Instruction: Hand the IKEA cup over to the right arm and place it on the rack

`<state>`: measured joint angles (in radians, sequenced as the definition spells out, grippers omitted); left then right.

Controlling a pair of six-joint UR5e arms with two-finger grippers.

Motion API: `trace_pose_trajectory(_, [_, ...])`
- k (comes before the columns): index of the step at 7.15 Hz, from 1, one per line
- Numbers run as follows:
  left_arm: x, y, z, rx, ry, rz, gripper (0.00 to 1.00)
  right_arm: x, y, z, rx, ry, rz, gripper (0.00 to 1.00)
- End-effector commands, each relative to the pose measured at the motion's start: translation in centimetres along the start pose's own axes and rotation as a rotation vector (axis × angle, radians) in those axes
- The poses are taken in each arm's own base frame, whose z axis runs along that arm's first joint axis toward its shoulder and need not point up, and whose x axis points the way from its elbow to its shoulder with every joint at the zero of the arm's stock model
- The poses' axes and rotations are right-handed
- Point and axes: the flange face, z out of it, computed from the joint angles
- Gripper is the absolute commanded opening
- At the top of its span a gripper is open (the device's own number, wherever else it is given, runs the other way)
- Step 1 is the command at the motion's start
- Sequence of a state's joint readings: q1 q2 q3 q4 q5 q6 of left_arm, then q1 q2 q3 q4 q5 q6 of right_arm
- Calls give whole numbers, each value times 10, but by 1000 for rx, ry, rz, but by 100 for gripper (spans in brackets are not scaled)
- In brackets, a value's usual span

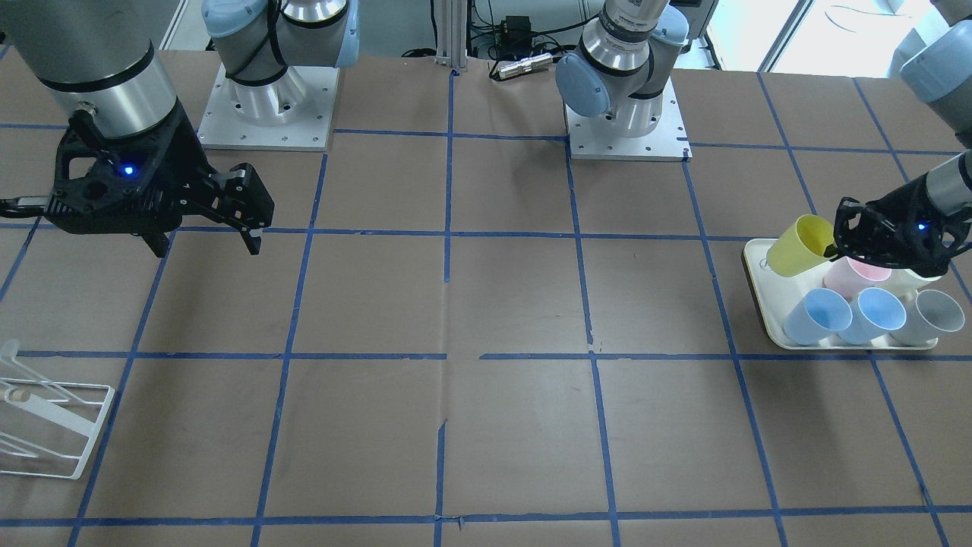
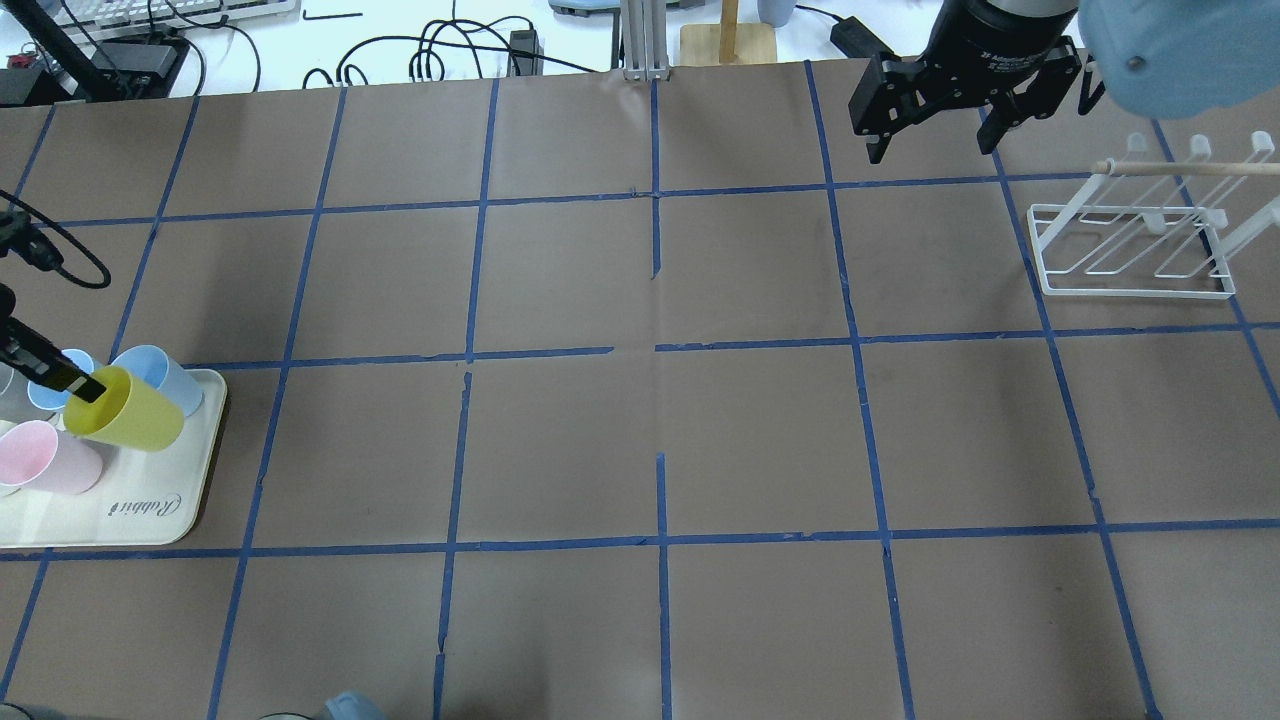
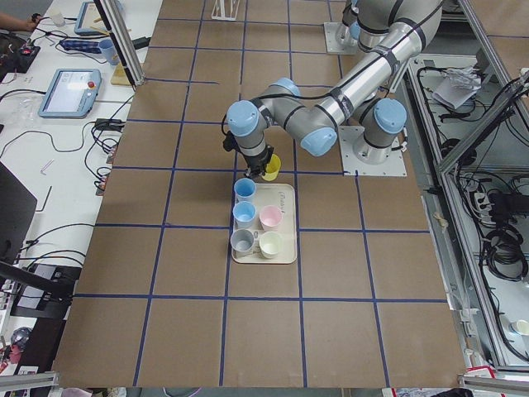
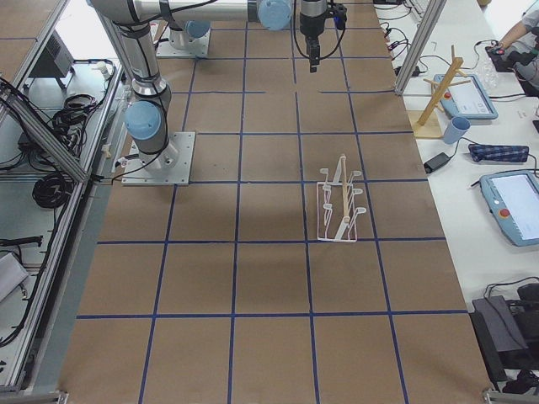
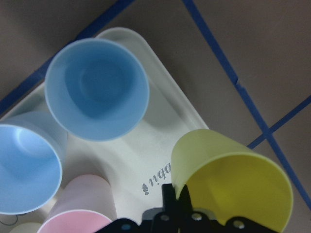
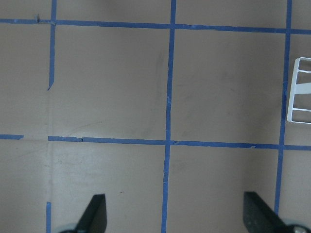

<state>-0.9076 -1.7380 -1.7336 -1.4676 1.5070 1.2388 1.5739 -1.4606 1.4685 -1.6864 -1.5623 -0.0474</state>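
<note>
The bright yellow IKEA cup (image 1: pixel 799 245) is tilted and lifted over the cream tray (image 1: pixel 759 292); it also shows in the overhead view (image 2: pixel 128 408) and the left wrist view (image 5: pixel 233 179). My left gripper (image 1: pixel 834 247) is shut on the cup's rim, one finger inside it. My right gripper (image 1: pixel 206 247) is open and empty, hovering high on the other side of the table; its fingertips (image 6: pixel 95 213) show spread in the right wrist view. The white wire rack (image 2: pixel 1135 240) stands near the right arm, also seen in the front view (image 1: pixel 45 425).
The tray marked "Rabbit" (image 2: pixel 150 505) holds two blue cups (image 1: pixel 820 315), a pink cup (image 1: pixel 858 275), a grey cup (image 1: pixel 932 315) and a pale cream one behind the gripper. Blue tape lines grid the brown table. The arm bases (image 1: pixel 266 114) stand at the table's robot side.
</note>
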Motion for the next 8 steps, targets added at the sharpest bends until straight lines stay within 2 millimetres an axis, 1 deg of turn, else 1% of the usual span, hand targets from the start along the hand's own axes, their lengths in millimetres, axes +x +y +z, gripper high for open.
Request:
trace_pose_trajectory(1, [56, -77, -5, 165, 142, -172, 0, 0, 0, -2, 3, 1, -2, 100])
trace_pose_trajectory(2, [87, -111, -2, 228, 237, -292, 0, -1, 3, -3, 1, 1, 4, 100])
trace_pose_trajectory(3, [118, -141, -2, 277, 337, -379, 0, -1, 4, -5, 6, 1, 4, 100])
trace_pose_trajectory(4, [149, -164, 1, 304, 434, -437, 0, -1, 3, -5, 6, -1, 4, 100])
trace_pose_trajectory(5, [174, -183, 2, 327, 553, -502, 0, -1, 3, -5, 9, -2, -6, 100])
trace_pose_trajectory(6, [199, -200, 0, 344, 670, -546, 0, 0, 1, -6, 17, -3, -3, 100])
trace_pose_trajectory(7, [221, -212, 6, 348, 806, -582, 0, 7, 0, -4, 10, -8, 6, 100])
trace_pose_trajectory(8, [242, -223, 13, 349, 946, -627, 0, 5, 2, 1, -20, -67, 16, 100])
